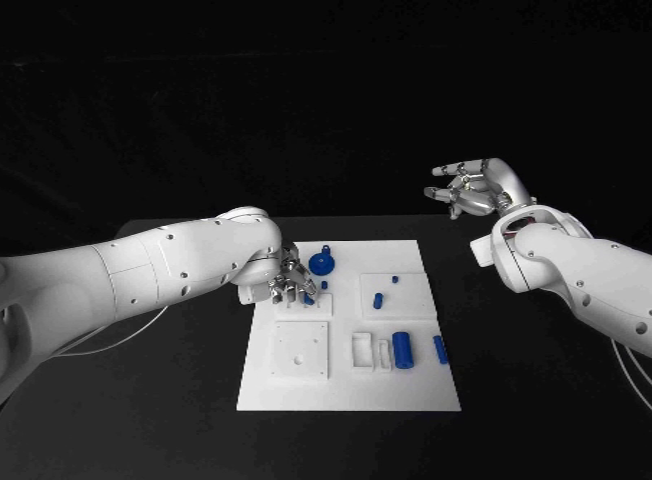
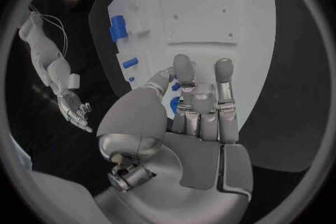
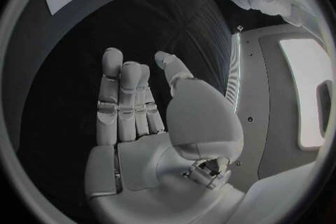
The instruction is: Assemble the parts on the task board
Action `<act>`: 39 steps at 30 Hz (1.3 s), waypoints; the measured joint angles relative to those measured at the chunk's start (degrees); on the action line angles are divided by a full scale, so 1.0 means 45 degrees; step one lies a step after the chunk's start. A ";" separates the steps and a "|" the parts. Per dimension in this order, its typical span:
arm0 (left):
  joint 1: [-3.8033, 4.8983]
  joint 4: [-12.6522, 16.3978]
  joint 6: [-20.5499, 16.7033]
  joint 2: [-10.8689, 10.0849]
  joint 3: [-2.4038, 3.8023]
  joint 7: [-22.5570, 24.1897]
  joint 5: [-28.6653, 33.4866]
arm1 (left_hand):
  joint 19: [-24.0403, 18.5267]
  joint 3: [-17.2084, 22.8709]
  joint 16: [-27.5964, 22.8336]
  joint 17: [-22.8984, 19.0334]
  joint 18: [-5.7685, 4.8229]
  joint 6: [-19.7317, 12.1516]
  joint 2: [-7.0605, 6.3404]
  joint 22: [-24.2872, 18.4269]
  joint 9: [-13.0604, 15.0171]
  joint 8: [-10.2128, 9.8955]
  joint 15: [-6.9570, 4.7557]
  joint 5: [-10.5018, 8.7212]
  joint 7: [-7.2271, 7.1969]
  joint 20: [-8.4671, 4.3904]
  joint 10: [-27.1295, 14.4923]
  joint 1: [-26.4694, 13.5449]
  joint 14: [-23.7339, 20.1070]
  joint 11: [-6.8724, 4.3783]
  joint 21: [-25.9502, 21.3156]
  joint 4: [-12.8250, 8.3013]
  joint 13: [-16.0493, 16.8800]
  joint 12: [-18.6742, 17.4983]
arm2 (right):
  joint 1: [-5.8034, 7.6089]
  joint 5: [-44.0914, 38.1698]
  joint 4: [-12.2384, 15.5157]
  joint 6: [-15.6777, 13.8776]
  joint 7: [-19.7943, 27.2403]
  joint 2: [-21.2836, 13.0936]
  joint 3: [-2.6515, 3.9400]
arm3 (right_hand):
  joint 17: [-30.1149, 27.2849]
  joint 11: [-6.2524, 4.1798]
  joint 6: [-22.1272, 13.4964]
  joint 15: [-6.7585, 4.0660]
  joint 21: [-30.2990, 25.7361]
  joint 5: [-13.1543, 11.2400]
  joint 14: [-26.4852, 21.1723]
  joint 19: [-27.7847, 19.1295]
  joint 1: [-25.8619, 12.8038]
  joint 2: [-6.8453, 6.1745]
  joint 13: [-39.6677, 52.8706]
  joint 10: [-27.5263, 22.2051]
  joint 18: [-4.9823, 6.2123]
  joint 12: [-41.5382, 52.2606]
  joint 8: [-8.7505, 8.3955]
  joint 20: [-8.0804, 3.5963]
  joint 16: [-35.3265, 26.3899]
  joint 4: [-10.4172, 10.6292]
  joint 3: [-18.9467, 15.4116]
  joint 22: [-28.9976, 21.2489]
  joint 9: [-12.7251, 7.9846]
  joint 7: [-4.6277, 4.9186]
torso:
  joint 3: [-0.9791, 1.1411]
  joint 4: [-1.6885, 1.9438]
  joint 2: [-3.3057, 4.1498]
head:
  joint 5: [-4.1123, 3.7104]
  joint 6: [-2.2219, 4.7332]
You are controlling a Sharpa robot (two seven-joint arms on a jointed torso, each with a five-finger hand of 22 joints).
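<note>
The white task board (image 1: 413, 395) lies mid-table. My left hand (image 1: 286, 283) hangs over its far left corner, fingers pointing down. A small blue part (image 1: 309, 297) sits right at the fingertips. In the left wrist view the left hand (image 2: 199, 106) shows blue parts (image 2: 175, 103) in the gap between thumb and fingers; I cannot tell whether one is pinched. A blue round knob (image 1: 322, 263) stands beside that hand. My right hand (image 1: 475, 190) is raised beyond the board's far right corner, fingers apart and holding nothing, as the right hand (image 3: 140, 117) also appears in its wrist view.
Two small blue pegs (image 1: 377, 298) stand mid-board. A blue cylinder (image 1: 403, 348) and a slimmer blue piece (image 1: 440, 348) lie near the right edge, beside white slots. A square recessed plate (image 1: 300, 350) occupies the board's near left.
</note>
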 measured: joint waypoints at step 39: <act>-0.0144 -0.0195 0.0322 0.0154 -0.0014 -0.0010 -0.0912 | 0.0000 0.0067 0.0099 0.0092 -0.0002 0.0000 -0.0093 0.0006 0.0266 -0.0017 -0.0016 -0.0072 0.0000 0.0000 0.0000 0.0006 0.0070 0.0000 0.0126 -0.0003 0.0005 0.0075 | -0.0021 0.0002 0.0011 0.0020 -0.0003 0.0043 0.0000 | 0.0002 0.0000 0.0000 0.0000 -0.0066 -0.0002 0.0000 0.0000 0.0001 0.0000 -0.0014 0.0000 -0.0001 0.0000 0.0000 0.0000 -0.0007 -0.0037 0.0037 0.0018 0.0000 0.0000 | -0.0011 0.0011 -0.0005 | -0.0032 -0.0182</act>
